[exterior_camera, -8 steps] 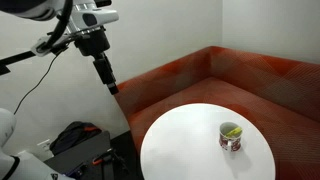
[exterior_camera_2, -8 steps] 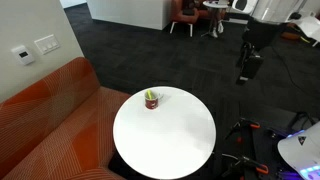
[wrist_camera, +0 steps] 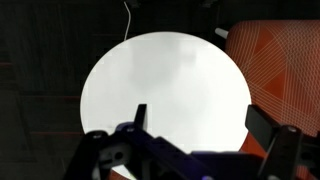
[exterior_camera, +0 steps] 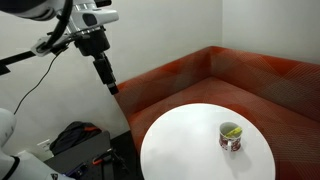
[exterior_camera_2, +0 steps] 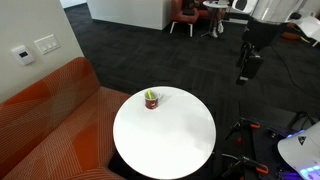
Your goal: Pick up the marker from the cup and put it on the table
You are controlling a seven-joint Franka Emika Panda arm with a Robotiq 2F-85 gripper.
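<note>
The white cup (exterior_camera: 231,137) with dark red patterning stands on the round white table (exterior_camera: 190,150), near its edge by the sofa; it also shows in an exterior view (exterior_camera_2: 152,100). The yellow-green marker (exterior_camera: 231,130) lies inside the cup, its tip at the rim (exterior_camera_2: 151,95). My gripper (exterior_camera: 113,86) hangs high above the floor, well above the table (exterior_camera_2: 165,135) top, and it also shows in an exterior view (exterior_camera_2: 242,78). In the wrist view the jaws (wrist_camera: 200,122) are spread wide and empty over the table top (wrist_camera: 170,80). The cup is out of the wrist view.
A red-brown corner sofa (exterior_camera: 250,80) wraps around the table; it also shows in an exterior view (exterior_camera_2: 50,120) and in the wrist view (wrist_camera: 285,60). A dark bag and equipment (exterior_camera: 80,145) sit by the robot base. Dark carpet (exterior_camera_2: 130,55) surrounds the table.
</note>
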